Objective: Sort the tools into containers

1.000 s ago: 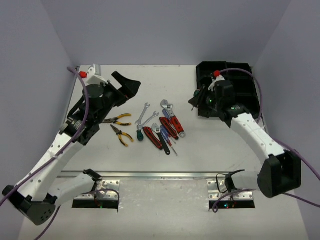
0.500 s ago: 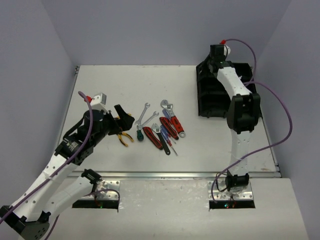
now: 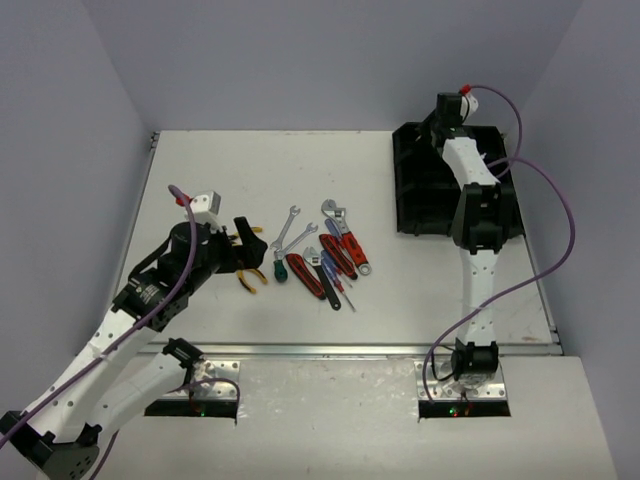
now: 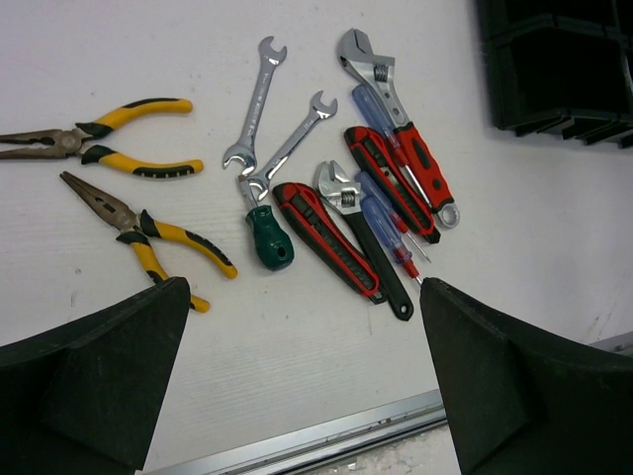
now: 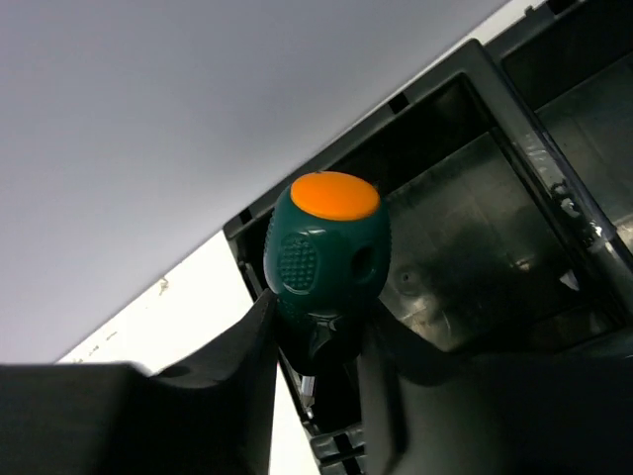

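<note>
The tools lie in a loose cluster (image 3: 318, 255) at mid-table. The left wrist view shows two yellow-handled pliers (image 4: 111, 144), silver wrenches (image 4: 255, 104), a green screwdriver (image 4: 269, 237), red-handled (image 4: 404, 148) and black-handled (image 4: 368, 237) adjustable wrenches and blue screwdrivers (image 4: 381, 210). My left gripper (image 4: 302, 297) hangs open above their near side, holding nothing. My right gripper (image 5: 316, 327) is shut on a stubby green screwdriver with an orange cap (image 5: 326, 247). It holds this over the far left corner of the black compartment tray (image 5: 475, 208), the containers (image 3: 420, 195).
A metal rail (image 3: 330, 350) runs along the table's near edge, in front of the tools. Grey walls stand close behind the tray and on both sides. A purple cable (image 3: 545, 200) loops off the right arm beside the tray.
My right arm has swung from the tray's near left side up to its far left corner, still gripping the screwdriver. My left gripper has drawn nearer, to the pliers beside the cluster.
</note>
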